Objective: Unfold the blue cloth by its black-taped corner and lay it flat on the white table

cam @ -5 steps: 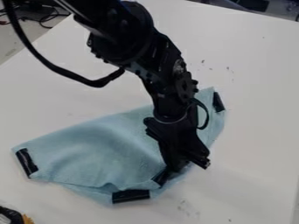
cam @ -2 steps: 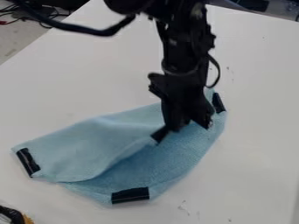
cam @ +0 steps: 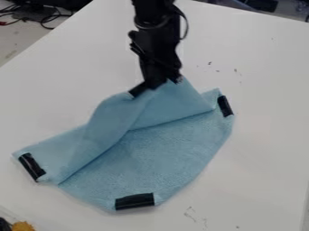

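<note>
Setting: robotics lab, or a workshop much like one. Item: black robot arm (cam: 158, 34), over a plain white table (cam: 265, 90) (its top dotted with small dark scuffs (cam: 190, 214)). Item: loose cables (cam: 43, 20), black and red, on grey floor (cam: 13, 39), far left.

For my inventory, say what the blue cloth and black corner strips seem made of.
The blue cloth looks like matte microfiber or terry, given its fuzzy surface. The black corner strips look like glossy, perhaps vinyl tape, given their highlights.
</note>
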`<state>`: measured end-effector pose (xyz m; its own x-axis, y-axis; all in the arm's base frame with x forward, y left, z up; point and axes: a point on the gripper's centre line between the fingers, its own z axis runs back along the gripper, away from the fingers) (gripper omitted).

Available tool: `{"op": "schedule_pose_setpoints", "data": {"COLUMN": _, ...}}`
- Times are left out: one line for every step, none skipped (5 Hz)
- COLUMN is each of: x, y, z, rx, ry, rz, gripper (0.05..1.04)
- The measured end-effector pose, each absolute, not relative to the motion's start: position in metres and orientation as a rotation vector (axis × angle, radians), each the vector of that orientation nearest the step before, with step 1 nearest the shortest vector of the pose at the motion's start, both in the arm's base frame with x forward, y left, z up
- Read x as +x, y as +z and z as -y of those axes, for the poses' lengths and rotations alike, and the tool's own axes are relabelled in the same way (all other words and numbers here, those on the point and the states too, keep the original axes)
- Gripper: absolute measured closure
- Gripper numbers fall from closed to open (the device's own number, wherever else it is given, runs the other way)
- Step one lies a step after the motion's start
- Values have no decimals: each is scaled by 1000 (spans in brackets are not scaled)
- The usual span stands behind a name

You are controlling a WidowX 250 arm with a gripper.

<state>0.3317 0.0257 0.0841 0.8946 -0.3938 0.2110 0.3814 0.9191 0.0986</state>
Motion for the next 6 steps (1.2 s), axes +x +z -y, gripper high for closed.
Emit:
{"op": "schedule_pose_setpoints", "data": {"x": 356, "y": 80, "z": -66, "rx": 58, "ry": -426, "rz": 251, "gripper": 1014}}
{"op": "schedule_pose_setpoints", "data": {"x": 372, "y": 72, "z": -99, "rx": 59, "ry": -445, "rz": 254, "gripper": 1014}}
{"op": "schedule_pose_setpoints", "data": {"x": 388, "y": 63, "z": -123, "rx": 64, "ry": -477, "rz": 248, "gripper": 1014}}
{"op": "schedule_pose_setpoints", "data": {"x": 404, "y": 48, "z": -136, "rx": 41, "ry": -524, "rz": 218, "gripper": 1014}}
{"op": "schedule_pose_setpoints", "data": {"x": 417, "y": 31, "z": -141, "rx": 11, "ry": -568, "rz": 203, "gripper": 1014}}
{"op": "schedule_pose_setpoints", "data": {"x": 428, "y": 16, "z": -142, "rx": -15, "ry": -605, "rz": 194, "gripper": 989}}
